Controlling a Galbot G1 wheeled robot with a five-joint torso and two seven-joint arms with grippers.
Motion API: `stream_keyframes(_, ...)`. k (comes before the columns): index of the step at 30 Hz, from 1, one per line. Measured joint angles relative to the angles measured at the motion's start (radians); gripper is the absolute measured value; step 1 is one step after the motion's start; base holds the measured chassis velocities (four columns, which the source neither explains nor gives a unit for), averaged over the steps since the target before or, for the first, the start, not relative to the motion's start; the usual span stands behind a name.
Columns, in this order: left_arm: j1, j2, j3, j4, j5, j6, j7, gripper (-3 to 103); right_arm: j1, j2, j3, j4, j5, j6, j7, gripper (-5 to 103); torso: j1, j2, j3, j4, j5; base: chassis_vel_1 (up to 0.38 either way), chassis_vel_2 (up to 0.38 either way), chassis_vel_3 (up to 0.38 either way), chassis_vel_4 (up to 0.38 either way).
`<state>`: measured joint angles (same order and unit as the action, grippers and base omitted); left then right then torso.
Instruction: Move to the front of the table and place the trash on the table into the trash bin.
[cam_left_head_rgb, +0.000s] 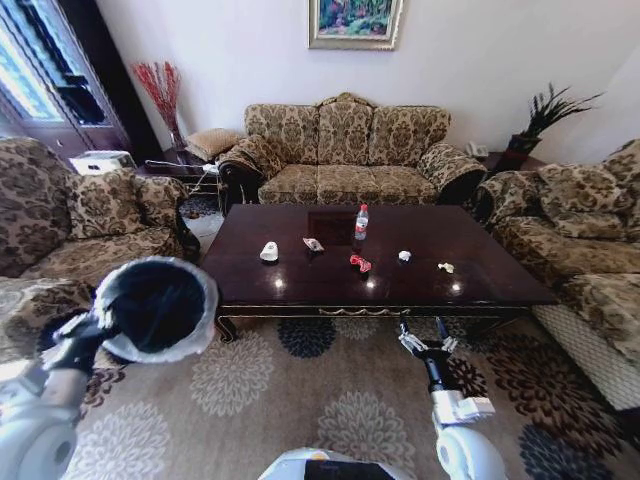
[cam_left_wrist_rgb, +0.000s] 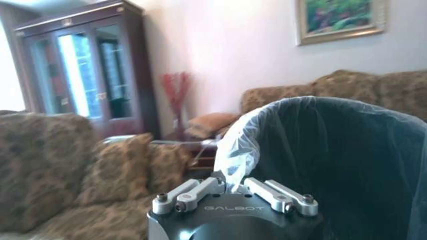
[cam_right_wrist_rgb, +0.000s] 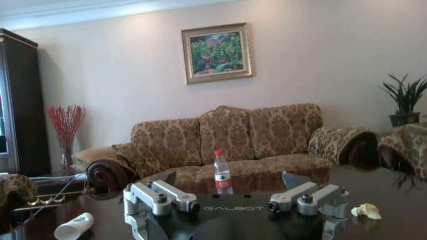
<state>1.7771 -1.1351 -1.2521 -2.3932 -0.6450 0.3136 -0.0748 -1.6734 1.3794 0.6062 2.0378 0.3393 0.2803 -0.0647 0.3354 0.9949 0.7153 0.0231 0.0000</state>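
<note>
**Robot before the low table, bin held at its left**

In the head view the left gripper (cam_left_head_rgb: 88, 338) stood at about 8 o'clock, and its jaws were closed on the rim of the trash bin (cam_left_head_rgb: 155, 308). The bin was lifted beside the table's left front corner, its black inside turned toward the camera. In the left wrist view the same gripper (cam_left_wrist_rgb: 235, 192) pinched the whitish bag folded over the rim of the bin (cam_left_wrist_rgb: 333, 165).

The table (cam_left_head_rgb: 250, 285) filled the middle of the view, at 12 o'clock from the robot. Its dark top was glossy and reflected small lights near the front edge. The trash lay on it in a loose row. From left to right: a whitish lump (cam_left_head_rgb: 269, 252), a small packet (cam_left_head_rgb: 313, 244), a red wrapper (cam_left_head_rgb: 360, 263), a clear bottle (cam_left_head_rgb: 361, 223) standing upright a little behind the wrapper, a white crumpled paper (cam_left_head_rgb: 404, 256), and a yellowish scrap (cam_left_head_rgb: 446, 267). All pieces were apart from each other.

The right gripper (cam_left_head_rgb: 427, 345) was at about 5 o'clock, just before the table's front edge, its jaws open and holding nothing. In the right wrist view this gripper (cam_right_wrist_rgb: 237, 197) was in front of the table, with the bottle (cam_right_wrist_rgb: 222, 173) beyond it.

Patterned sofas (cam_left_head_rgb: 345, 150) stood on three sides of the table, a framed painting (cam_left_head_rgb: 354, 22) hung on the pale wall, and a flowered carpet (cam_left_head_rgb: 330, 400) covered the floor.
</note>
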Motion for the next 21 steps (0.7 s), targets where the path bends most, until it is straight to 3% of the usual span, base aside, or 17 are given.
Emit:
stream_keyframes(2, -0.015, 0.032, 0.016, 0.002, -0.003, 0.006, 0.001, 3, 0.000, -0.003, 0.002, 0.001, -0.005, 0.000, 0.003, 100, 0.000, 0.000, 0.000, -0.0001, -0.0001, 0.000, 0.000, 0.000, 0.000)
stream_keyframes(5, -0.046, 0.140, 0.087, 0.048, -0.011, 0.007, 0.012, 3, 0.000, -0.008, 0.008, 0.006, -0.016, 0.010, 0.025, 100, 0.000, 0.000, 0.000, 0.0000, -0.0001, 0.000, 0.000, 0.000, 0.000)
stream_keyframes(11, -0.104, 0.238, 0.195, 0.156, -0.007, -0.001, 0.017, 3, -0.006, -0.028, 0.023, 0.006, -0.028, 0.012, 0.018, 100, 0.000, 0.000, 0.000, 0.0001, -0.0004, 0.000, 0.000, 0.000, 0.000)
stream_keyframes(21, -0.154, 0.231, 0.251, 0.183, -0.003, -0.002, 0.017, 3, 0.028, -0.040, 0.010, 0.008, -0.037, -0.005, -0.003, 100, 0.000, 0.000, 0.000, 0.0001, 0.0000, 0.000, 0.000, 0.000, 0.000)
